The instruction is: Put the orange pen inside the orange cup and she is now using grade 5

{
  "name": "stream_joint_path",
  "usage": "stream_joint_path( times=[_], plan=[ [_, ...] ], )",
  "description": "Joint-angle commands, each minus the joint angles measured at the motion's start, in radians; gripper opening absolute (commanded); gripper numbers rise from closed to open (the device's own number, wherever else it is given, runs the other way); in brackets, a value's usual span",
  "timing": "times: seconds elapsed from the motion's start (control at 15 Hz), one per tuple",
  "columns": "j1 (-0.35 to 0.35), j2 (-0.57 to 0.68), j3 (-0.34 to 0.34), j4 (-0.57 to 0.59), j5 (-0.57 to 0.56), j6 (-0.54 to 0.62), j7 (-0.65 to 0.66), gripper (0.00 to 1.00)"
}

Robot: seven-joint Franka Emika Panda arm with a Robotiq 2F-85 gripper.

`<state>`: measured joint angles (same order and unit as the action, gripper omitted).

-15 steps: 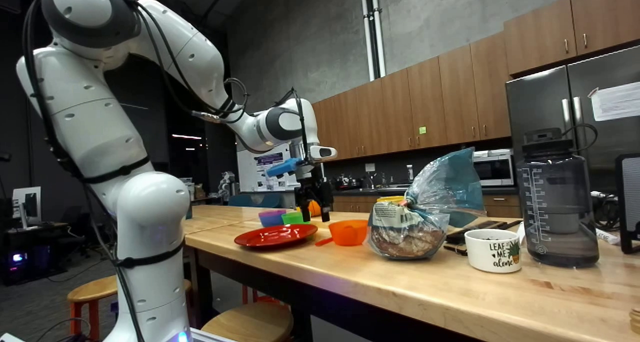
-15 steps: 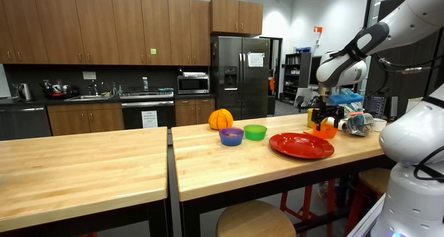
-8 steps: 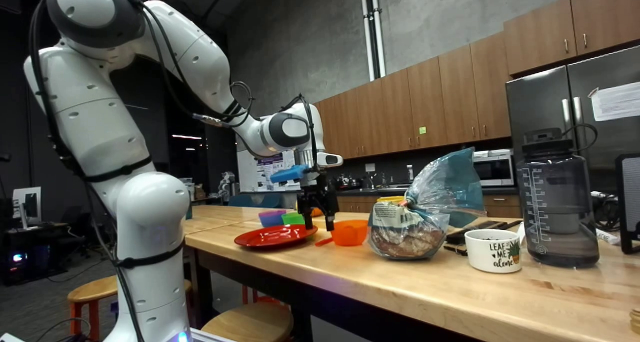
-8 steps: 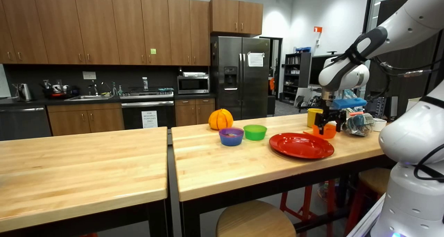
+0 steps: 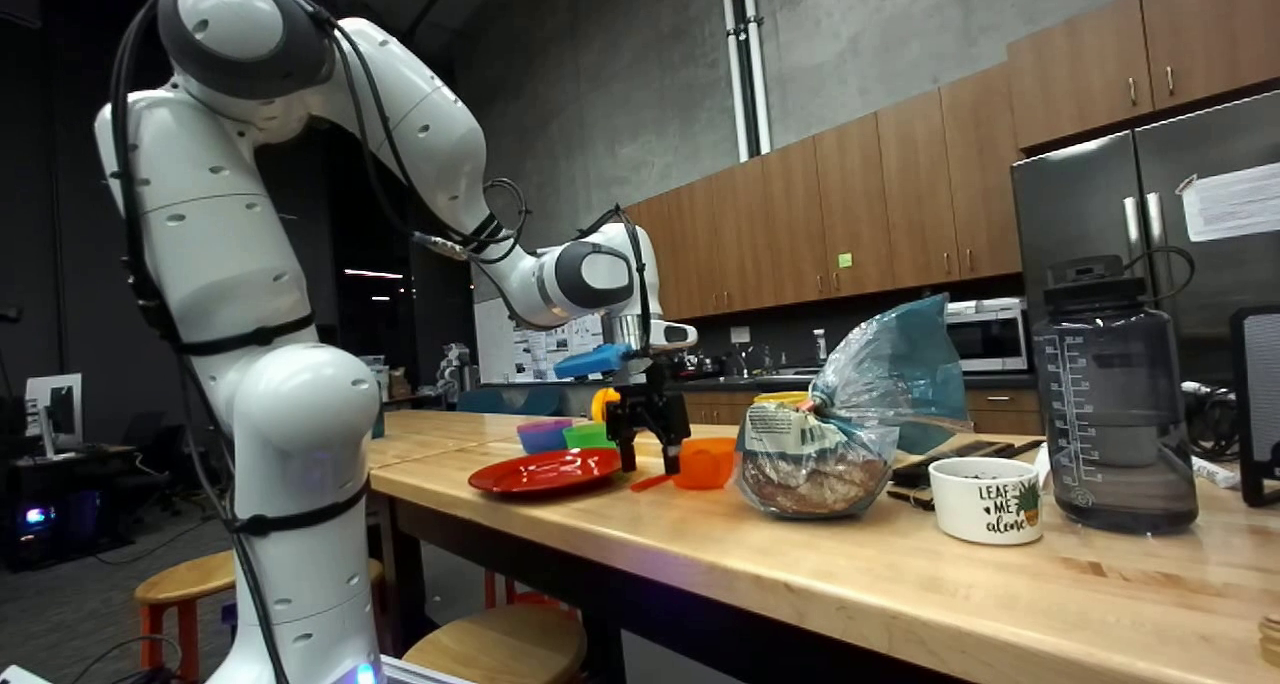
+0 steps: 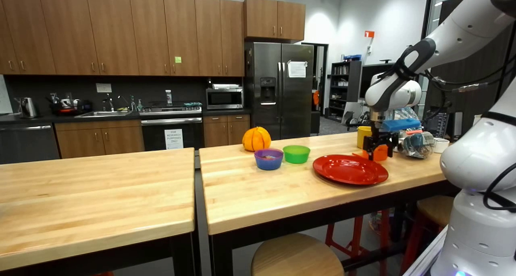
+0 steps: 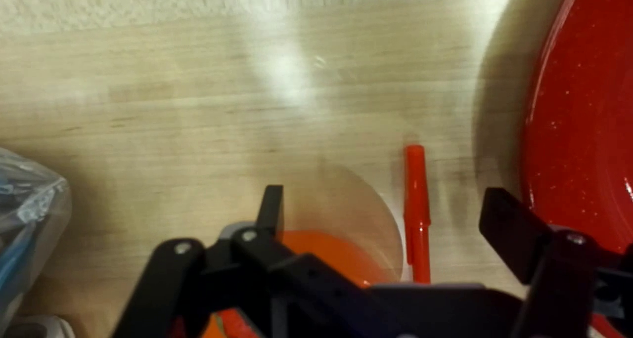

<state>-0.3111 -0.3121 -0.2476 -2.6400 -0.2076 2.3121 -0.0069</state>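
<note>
On table (image 7: 173, 105) nr orange cup (image 5: 706, 464), orange pen (image 7: 418, 209) lies under tool (image 7: 383, 204), btwn wide-apart jaws (wrist view).

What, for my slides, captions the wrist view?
Open black pincer over slim orange plastic pen lying between round red plate and round orange cup.

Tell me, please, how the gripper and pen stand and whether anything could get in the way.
Gripper open, nothing held. Pen lying on table between orange cup and plate. Both sit close, might crowd the grip.
</note>
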Motion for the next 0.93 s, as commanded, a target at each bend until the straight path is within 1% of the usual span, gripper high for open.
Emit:
stream_joint_path(
  times=[0.0,0.13,0.2,0.33,0.53,0.6,0.87],
  plan=[
    [0.002,0.061,0.004,0.046,-0.001,0.018,0.013,1.00],
    [0.006,0.082,0.004,0.057,0.004,0.018,0.011,1.00],
    [0.009,0.090,0.005,0.060,0.005,0.021,0.013,0.79],
    [0.010,0.098,0.006,0.066,0.001,0.016,0.017,0.69],
    [0.014,0.107,0.007,0.073,0.003,0.018,0.018,0.46],
    [0.017,0.106,0.008,0.075,0.006,0.018,0.017,0.37],
    [0.031,0.099,0.015,0.073,0.013,0.009,0.014,0.10]
  ],
)
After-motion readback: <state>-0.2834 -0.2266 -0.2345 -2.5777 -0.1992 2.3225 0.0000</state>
